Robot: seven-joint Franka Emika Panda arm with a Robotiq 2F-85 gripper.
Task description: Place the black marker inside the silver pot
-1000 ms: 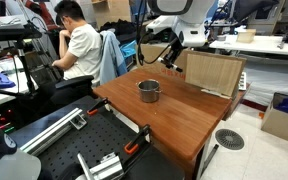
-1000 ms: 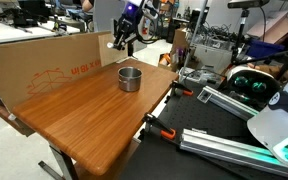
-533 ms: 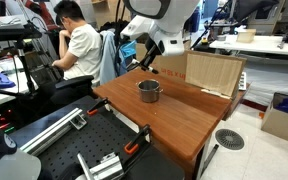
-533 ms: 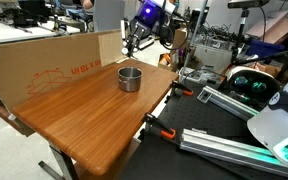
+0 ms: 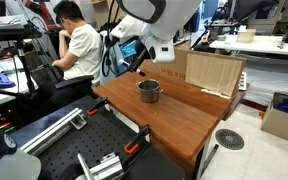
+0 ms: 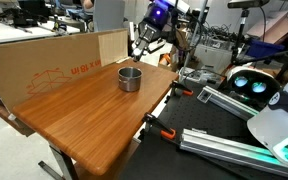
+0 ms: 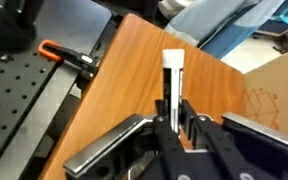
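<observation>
silver pot [image 5: 148, 91] on table [image 5: 189, 118] | black marker [image 7: 171, 75] in gripper [image 7: 174, 120] above table edge, apart from silver pot

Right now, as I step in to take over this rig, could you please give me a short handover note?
The end effector is shut on the black marker and holds it in the air, light tip pointing toward the wrist camera.
The silver pot stands upright on the wooden table; in both exterior views the end effector is beside it near the table's edge, not above it, and the wrist view shows part of the pot behind the fingers.
Done: marker grasped, off the table.
Left: carry it over the pot, lower it, release.
</observation>
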